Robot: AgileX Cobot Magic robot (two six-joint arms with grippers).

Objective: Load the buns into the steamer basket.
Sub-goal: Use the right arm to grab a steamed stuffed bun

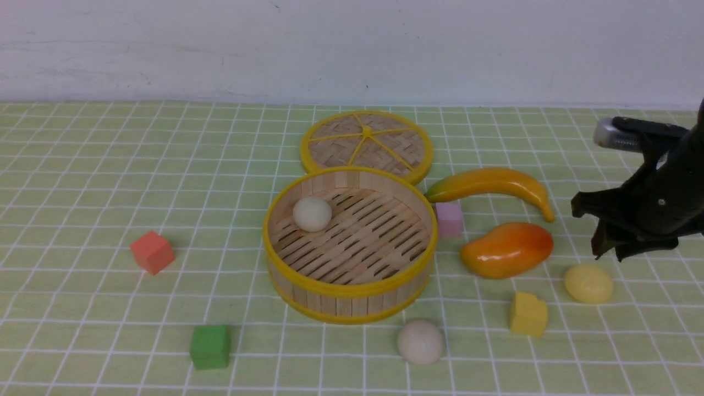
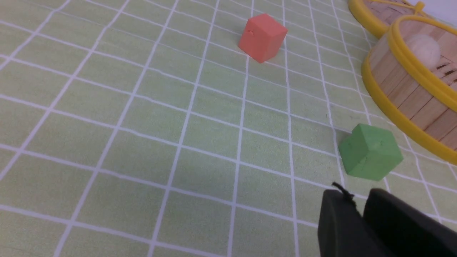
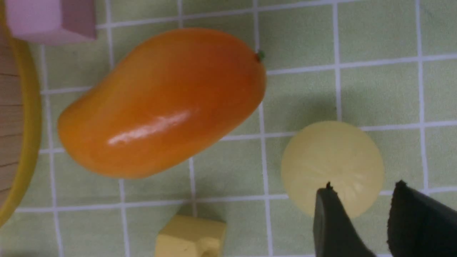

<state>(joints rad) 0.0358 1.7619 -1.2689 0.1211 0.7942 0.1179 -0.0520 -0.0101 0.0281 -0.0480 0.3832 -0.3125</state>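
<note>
The steamer basket (image 1: 352, 289) stands mid-table with one off-white bun (image 1: 312, 214) on its slats. A second off-white bun (image 1: 420, 341) lies on the cloth just in front of the basket. A pale yellow bun (image 1: 588, 283) lies at the right. My right gripper (image 1: 609, 256) hovers just above and behind it, open, with nothing between the fingers. In the right wrist view the yellow bun (image 3: 332, 160) lies just beyond the right gripper (image 3: 364, 185). The left gripper (image 2: 357, 194) shows only in the left wrist view, fingers slightly apart and empty, near the green cube (image 2: 369, 151) and left of the basket (image 2: 403, 89).
The woven lid (image 1: 367, 144) lies behind the basket. A banana (image 1: 495, 184), pink cube (image 1: 449, 218), orange mango (image 1: 506, 248) and yellow cube (image 1: 528, 314) crowd the right side near the yellow bun. A red cube (image 1: 152, 252) and the green cube (image 1: 210, 346) sit on the left.
</note>
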